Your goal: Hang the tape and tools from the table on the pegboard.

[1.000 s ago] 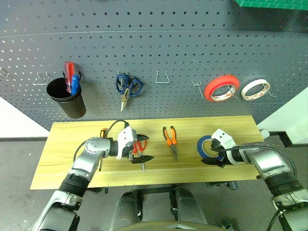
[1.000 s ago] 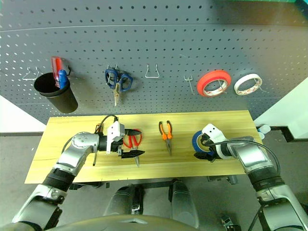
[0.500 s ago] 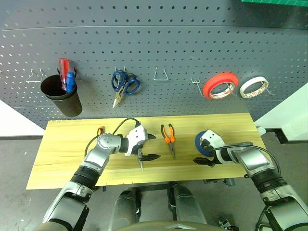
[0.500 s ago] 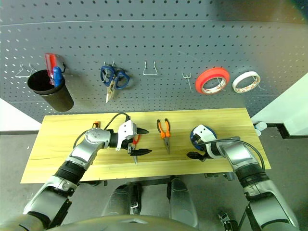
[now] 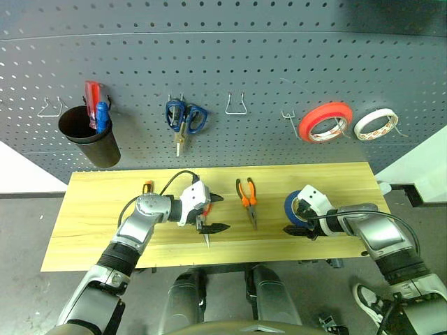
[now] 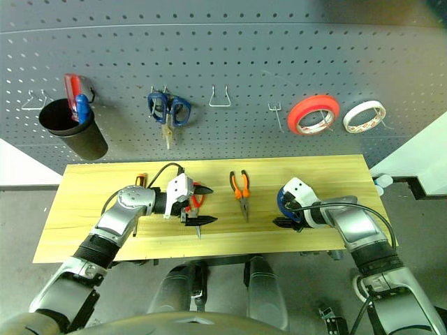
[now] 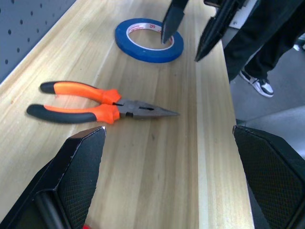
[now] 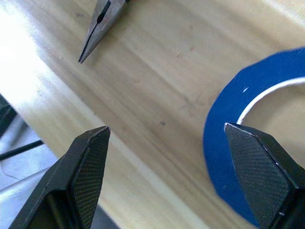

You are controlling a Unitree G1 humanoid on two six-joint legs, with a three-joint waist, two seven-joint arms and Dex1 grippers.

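Blue tape flat on table, right of pliers. Right gripper spread, one finger inside the core, one outside — nothing clamped yet, apparently set for a rim pinch. Left gripper wide open, empty, over red scissors left of pliers.

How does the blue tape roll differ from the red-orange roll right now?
The blue tape roll lies flat on the table; the red-orange roll hangs upright on a pegboard hook. The right gripper straddles the blue roll's rim, one finger inside the ring; nothing touches the red-orange roll. Both are open rings with pale inner cores.
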